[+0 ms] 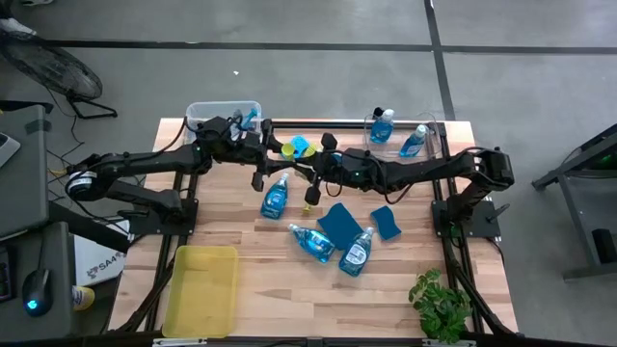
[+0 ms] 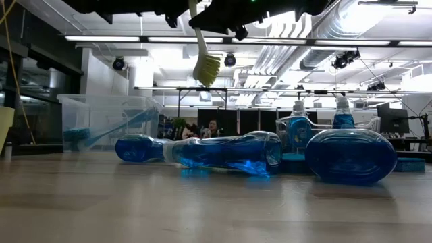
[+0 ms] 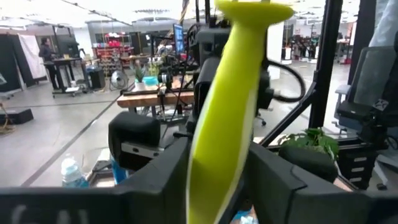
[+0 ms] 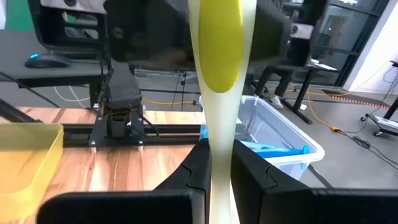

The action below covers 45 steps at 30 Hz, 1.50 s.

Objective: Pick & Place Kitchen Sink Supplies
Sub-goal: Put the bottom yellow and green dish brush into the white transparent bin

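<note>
You're mid-handover: the dish brush (image 1: 296, 164) hangs in the air above the desk (image 1: 270, 280), between both arms. The right claw (image 4: 219, 180) is clenched on its handle. The left claw (image 3: 214, 168) flanks the other end, but I can't tell if it has bitten yet. Seat the left grip fully before releasing the right, then carry the brush to the clear bin (image 1: 224, 112).

Glossy plastic brush (image 4: 219, 74) (wood table (image 1: 289, 289))
</note>
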Motion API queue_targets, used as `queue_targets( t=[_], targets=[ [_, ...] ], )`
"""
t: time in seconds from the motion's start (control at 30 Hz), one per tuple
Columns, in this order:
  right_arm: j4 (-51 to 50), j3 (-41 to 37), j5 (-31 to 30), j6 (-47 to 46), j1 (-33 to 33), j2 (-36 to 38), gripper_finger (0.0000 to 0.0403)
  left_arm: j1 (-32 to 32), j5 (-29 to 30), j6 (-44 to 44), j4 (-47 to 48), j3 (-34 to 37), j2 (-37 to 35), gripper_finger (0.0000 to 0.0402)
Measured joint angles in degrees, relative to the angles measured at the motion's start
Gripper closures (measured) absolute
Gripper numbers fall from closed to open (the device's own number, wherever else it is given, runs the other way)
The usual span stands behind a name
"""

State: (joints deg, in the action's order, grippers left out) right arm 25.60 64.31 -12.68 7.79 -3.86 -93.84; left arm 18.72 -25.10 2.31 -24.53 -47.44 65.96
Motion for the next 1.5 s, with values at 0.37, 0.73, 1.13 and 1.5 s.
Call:
queue_targets(
  t=[0.37,0.73,1.13,1.5],
  targets=[
    [-0.8,0.0,0.2,-0.3,0.0,0.0,0.0372,0.0,0.4,1.2,0.0,0.0,0.4,0.0304],
    [-2.2,0.0,-2.4,0.5,0.0,0.1,0.0273,0.0,2.7,0.5,1.2,0.0,0.5,0.0306],
    [-7.7,0.1,-14.1,0.3,0.1,2.8,0.0201,0.0,13.6,5.7,6.5,0.0,0.1,0.0307],
    [-24.0,0.1,-23.1,-4.4,0.1,4.7,0.0198,0.0,29.4,12.3,24.6,-6.4,-1.7,0.0306]
  ],
)
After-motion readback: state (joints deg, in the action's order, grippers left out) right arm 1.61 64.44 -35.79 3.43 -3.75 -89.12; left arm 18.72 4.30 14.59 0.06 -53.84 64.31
